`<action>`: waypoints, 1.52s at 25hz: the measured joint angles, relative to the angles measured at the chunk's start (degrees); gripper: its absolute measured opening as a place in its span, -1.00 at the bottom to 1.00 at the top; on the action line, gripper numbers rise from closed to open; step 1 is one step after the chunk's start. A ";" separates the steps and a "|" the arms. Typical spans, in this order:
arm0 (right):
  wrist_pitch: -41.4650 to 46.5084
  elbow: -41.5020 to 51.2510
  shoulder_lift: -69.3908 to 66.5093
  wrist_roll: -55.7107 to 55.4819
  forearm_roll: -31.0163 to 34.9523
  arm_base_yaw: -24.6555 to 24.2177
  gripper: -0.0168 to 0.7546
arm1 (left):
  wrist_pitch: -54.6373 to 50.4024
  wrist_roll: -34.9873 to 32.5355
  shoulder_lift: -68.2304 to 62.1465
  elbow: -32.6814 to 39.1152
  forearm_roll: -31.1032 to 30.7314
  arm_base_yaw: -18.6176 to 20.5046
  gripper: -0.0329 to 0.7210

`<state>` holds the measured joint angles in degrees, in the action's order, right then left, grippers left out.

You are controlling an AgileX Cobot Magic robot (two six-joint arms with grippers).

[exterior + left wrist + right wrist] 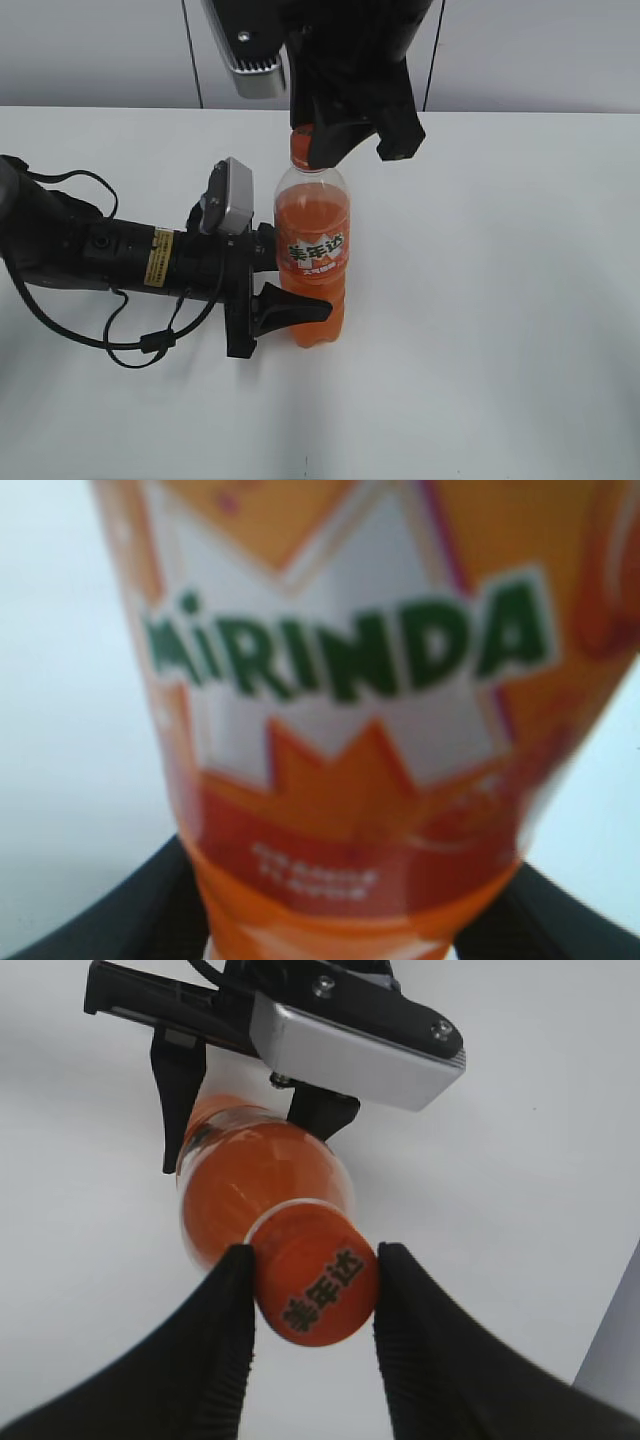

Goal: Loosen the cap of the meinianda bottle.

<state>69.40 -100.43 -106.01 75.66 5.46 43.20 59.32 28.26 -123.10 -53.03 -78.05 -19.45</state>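
Two pincers engage one tall clear plastic soda bottle (313, 262) filled with orange drink, which stands upright near the middle of the white bench (500, 300).

Handling properties (judged): the bottle is nearly full, so it is fairly heavy for its size and stable on its base. Its thin plastic wall is smooth and likely slippery, and it yields under hard pressure. The small round orange plastic screw cap (317, 1281) is stiff, and its side gives the better purchase. Take hold of the body low, below or at the orange label, to stop rotation; take hold of the cap across its side for the turning force.

Left pincer (285, 285): it reaches in from the left, lying level with the bench, and straddles the lower body of the bottle. One black finger shows on the near side of the bottle, at the lower edge of the label; the far finger is hidden behind the bottle. In the left wrist view the label fills the frame, with dark finger bases on either side. The pincer is closed on the bottle body and braces it.

Right pincer (314, 1290): it descends from above at the far side. Its two black ribbed fingers (225, 1350) sit on opposite sides of the cap, touching it, so it grips the cap.
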 joint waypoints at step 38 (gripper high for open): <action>0.31 0.77 5.94 -69.41 1.78 0.05 0.19 | -0.44 0.00 0.00 0.00 0.16 -0.11 0.18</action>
<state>69.71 -99.66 -100.07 6.26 7.24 43.25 58.88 28.26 -123.10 -53.03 -77.89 -19.56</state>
